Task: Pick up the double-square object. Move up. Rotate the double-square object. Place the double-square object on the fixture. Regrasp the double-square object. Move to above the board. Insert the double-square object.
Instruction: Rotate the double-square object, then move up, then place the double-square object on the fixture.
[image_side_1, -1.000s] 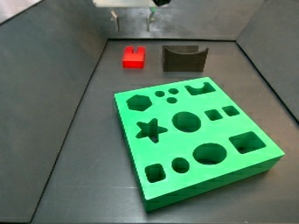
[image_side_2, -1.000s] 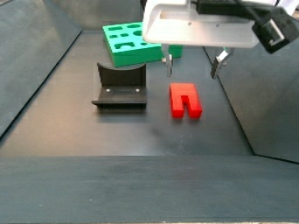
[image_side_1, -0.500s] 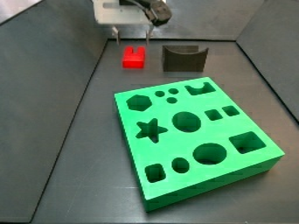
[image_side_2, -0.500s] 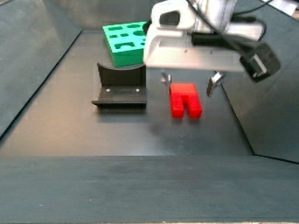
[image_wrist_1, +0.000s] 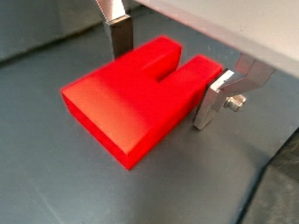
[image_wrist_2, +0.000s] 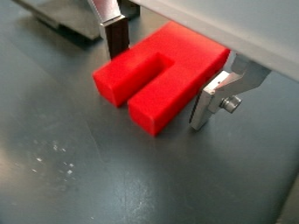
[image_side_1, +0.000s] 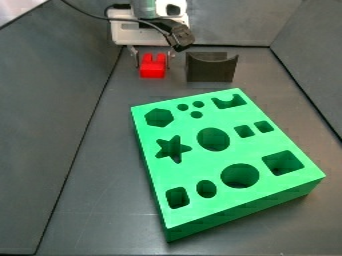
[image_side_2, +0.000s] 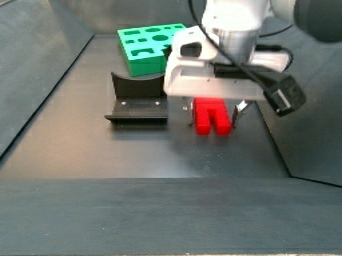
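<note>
We see the gripper (image_wrist_2: 163, 74), jaws spread astride the small bright red plastic double-square object (image_wrist_2: 158, 74) on the dark surface (image_wrist_2: 82, 184); uneven closing could skew it.

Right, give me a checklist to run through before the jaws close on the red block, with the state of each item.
1. Gripper down at the red block, which lies on the floor: ok.
2. A finger on each side of the block in both wrist views, one finger and its opposite: ok.
3. Jaws open, block not yet clamped: ok.
4. Finger pads already touching the block's sides: not yet.
5. Fixture stands apart from the block, with nothing on it: ok.
6. Green board with its holes unblocked: ok.
</note>
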